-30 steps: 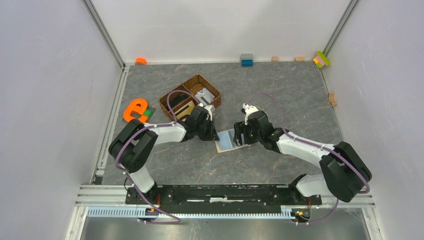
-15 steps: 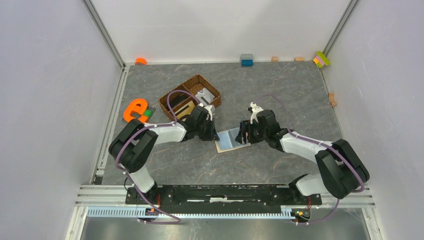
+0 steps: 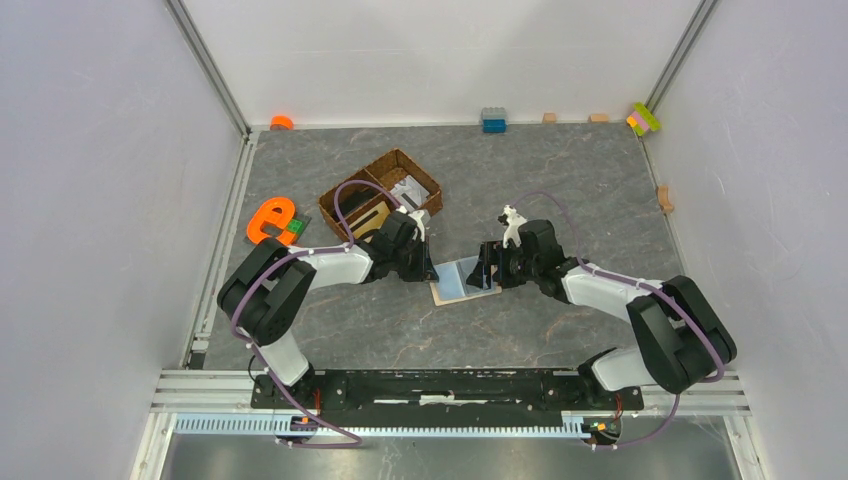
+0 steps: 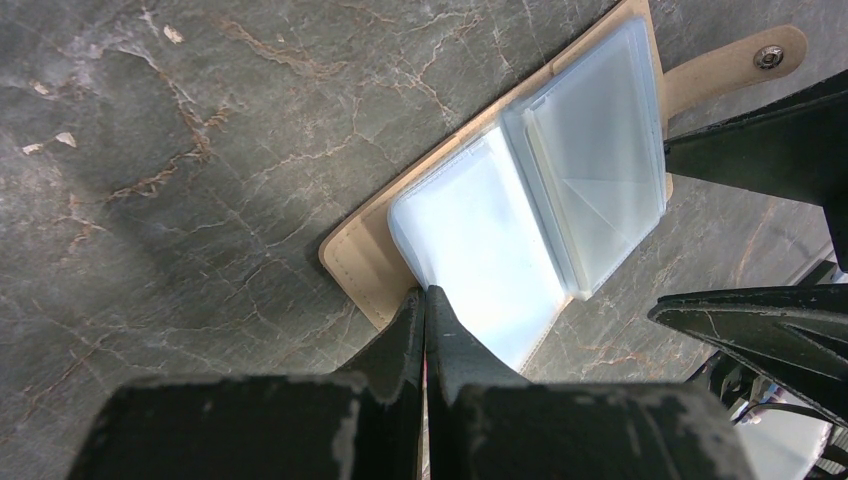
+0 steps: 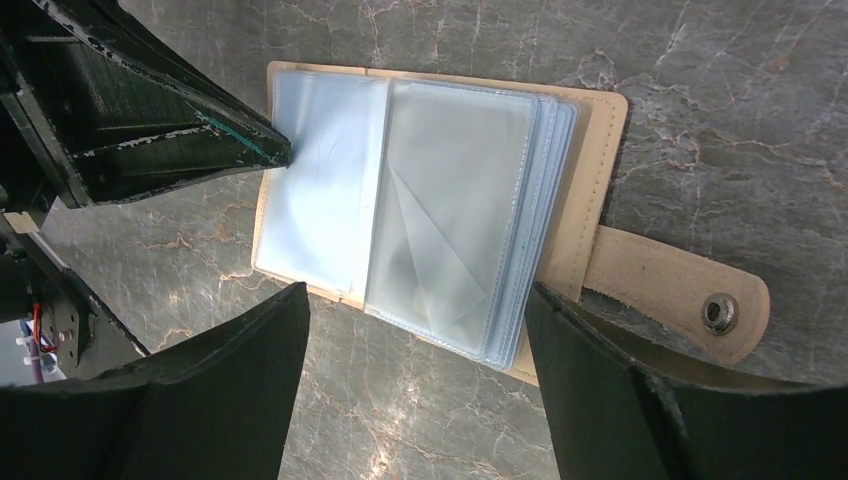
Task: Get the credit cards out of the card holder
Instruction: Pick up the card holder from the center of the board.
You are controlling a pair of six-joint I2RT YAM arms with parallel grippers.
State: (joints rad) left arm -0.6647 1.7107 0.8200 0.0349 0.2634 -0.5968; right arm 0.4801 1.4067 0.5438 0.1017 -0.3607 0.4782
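Top external view: the card holder (image 3: 462, 282) lies open on the grey desk (image 3: 580, 190), between the two arms and near the wicker basket (image 3: 360, 177).
Card holder: the beige cover lies flat on the desk. The clear-grey sleeves (image 5: 450, 210) face up, with one sleeve turned over to one side and the rest stacked on the other.
Closing tab (image 5: 680, 290): it stretches out flat on the desk beside the stack, with its metal snap (image 5: 718, 312) facing up.
Credit cards: they cannot be told apart from the pale sleeves in any view.
Left hand (image 4: 425, 298): the fingers are pressed tightly together. Their tips rest on the outer edge of the single turned sleeve, close to the cover's stitched edge. Whether the sleeve is pinched between them cannot be told.
Right hand (image 5: 410, 310): it is spread wide and straddles the holder from the opposite side to the left hand. One finger is just beside the turned sleeve; the other is just beside the stack, below the tab. Whether either finger touches the holder cannot be told.
Hands together: the two hands face each other across the holder, close but apart.
Orange letter toy (image 3: 268, 220): it sits to the left of the basket, well apart from the holder.
Blue-grey block (image 3: 493, 120): it stands at the far wall.
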